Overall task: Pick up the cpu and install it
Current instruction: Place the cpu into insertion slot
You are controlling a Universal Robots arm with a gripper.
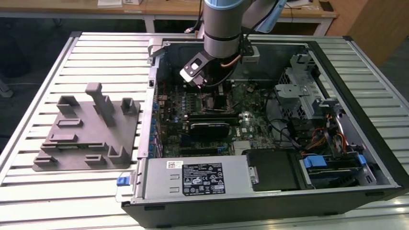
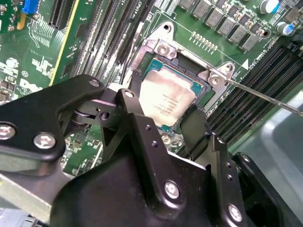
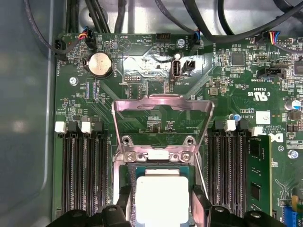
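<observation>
Cpu lies in the motherboard socket, with the gripper straddling it.
The gripper's fingers stand apart, one close beside each edge of the chip, not clamped on it. The socket's metal load plate is flipped open, with memory slots on either side, inside the open computer case.

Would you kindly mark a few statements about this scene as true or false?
1. The cpu lies within the frame of the motherboard socket. True.
2. The metal load plate is closed over the cpu. False: it stands flipped open.
3. The pincer hangs over the grey tray. False: it is inside the computer case, at the cpu.
4. The grey tray rests on the slatted table, at the exterior view's left of the case. True.
</observation>
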